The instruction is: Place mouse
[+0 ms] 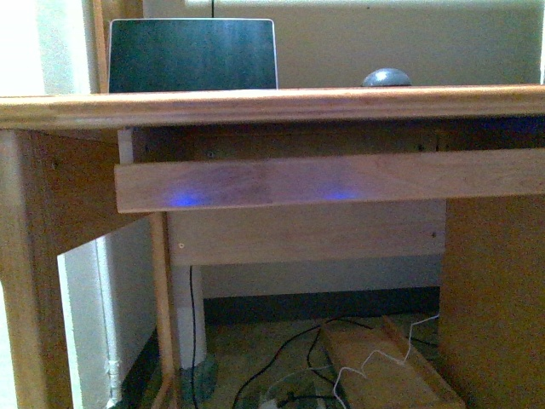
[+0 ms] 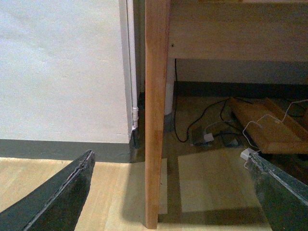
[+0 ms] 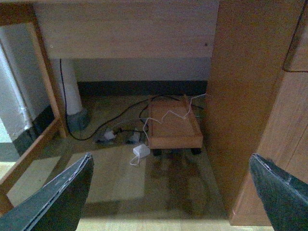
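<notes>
Both pincers gape wide, empty; mouse (image 1: 387, 77) grey rounded dome on desk (image 1: 255, 106).

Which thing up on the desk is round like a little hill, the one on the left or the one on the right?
The one on the right: the mouse, a small grey dome. The laptop on the left is a flat, dark upright screen, much bigger.
</notes>
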Action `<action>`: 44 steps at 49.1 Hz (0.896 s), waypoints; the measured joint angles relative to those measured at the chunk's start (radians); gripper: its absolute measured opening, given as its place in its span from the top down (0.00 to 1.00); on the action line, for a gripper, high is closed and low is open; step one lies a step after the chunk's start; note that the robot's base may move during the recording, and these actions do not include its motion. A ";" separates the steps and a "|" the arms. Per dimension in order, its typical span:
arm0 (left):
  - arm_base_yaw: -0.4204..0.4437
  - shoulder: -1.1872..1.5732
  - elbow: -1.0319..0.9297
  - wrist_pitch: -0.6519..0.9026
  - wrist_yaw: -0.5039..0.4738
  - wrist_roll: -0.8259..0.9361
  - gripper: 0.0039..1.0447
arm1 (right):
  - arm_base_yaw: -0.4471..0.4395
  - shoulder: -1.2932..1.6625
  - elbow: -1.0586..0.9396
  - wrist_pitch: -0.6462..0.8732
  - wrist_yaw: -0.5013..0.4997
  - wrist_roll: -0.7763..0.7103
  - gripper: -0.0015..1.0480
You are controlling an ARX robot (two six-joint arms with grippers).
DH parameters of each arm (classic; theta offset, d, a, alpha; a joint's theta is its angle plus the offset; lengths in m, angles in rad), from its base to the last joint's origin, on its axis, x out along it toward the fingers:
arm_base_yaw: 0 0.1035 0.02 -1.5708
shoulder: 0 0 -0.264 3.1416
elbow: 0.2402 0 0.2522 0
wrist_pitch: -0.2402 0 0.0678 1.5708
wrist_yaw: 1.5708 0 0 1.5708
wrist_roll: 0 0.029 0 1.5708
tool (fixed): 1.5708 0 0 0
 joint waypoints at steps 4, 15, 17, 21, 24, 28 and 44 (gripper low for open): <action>0.000 0.000 0.000 0.000 0.000 0.000 0.07 | 0.000 0.000 0.000 0.000 0.000 0.000 0.07; 0.000 0.000 0.000 0.000 0.000 0.000 0.07 | 0.000 0.000 0.000 0.000 0.000 0.000 0.07; 0.000 0.000 0.000 0.000 0.000 0.000 0.07 | 0.000 0.000 0.000 0.000 0.000 0.000 0.07; 0.000 0.000 0.000 0.000 0.000 0.000 0.07 | 0.000 0.000 0.000 0.000 0.000 0.000 0.07; 0.000 0.000 0.000 0.000 0.000 0.000 0.07 | 0.000 0.000 0.000 0.000 0.000 0.000 0.07; 0.000 0.000 0.000 0.000 0.000 0.000 0.07 | 0.000 0.000 0.000 0.000 0.000 0.000 0.07; 0.000 0.000 0.000 0.000 0.000 0.000 0.07 | 0.000 0.000 0.000 0.000 0.000 0.000 0.07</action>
